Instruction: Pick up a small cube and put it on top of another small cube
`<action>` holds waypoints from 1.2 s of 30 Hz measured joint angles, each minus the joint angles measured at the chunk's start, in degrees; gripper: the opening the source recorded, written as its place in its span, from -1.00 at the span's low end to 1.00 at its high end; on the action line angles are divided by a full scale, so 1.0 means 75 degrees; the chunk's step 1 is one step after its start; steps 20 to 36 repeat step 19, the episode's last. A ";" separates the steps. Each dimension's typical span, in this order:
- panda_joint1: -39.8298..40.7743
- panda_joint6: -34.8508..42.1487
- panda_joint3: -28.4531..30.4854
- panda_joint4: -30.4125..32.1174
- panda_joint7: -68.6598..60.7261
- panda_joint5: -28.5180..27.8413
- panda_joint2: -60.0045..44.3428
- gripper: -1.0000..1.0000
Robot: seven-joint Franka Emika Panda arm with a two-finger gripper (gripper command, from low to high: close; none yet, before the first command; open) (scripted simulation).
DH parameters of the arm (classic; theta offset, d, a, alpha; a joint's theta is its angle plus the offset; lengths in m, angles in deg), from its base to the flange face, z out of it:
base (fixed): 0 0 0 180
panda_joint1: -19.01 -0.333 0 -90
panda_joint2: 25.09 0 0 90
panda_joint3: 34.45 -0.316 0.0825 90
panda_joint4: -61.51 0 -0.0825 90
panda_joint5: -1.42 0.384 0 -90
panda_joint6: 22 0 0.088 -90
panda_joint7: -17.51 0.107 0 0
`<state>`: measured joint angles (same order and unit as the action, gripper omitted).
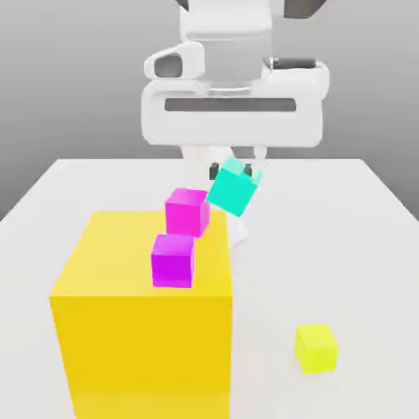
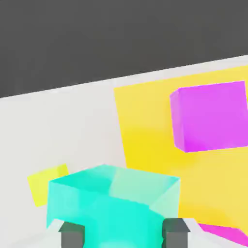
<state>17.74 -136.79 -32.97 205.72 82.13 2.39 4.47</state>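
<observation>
The small cube (image 1: 235,187) is plain teal and hangs tilted in the air above the white table (image 1: 352,245), just beyond the far right corner of a big yellow block (image 1: 139,327). My gripper (image 1: 237,170) comes down from above and is shut on it. In the hand view the small cube (image 2: 111,203) sits between my two dark fingertips (image 2: 72,235), with the gripper (image 2: 124,234) closed on its sides. Two magenta cubes (image 1: 186,211) (image 1: 173,260) rest on top of the yellow block, the farther one close beside the teal cube.
A small yellow cube (image 1: 316,348) lies on the table toward the exterior view's right front. The big yellow block (image 2: 145,140) carrying a magenta cube (image 2: 210,116) rises well above the table (image 2: 58,126).
</observation>
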 joint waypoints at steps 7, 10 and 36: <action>0.0818 -0.0125 -0.0170 0.1174 0.1604 -0.0100 0.1039 -1.00; 0.0830 -0.0662 -0.0169 0.1568 0.1636 -0.0108 0.0894 1.00; 0.0847 0.0134 -0.0182 0.1026 0.1654 -0.0136 0.1141 1.00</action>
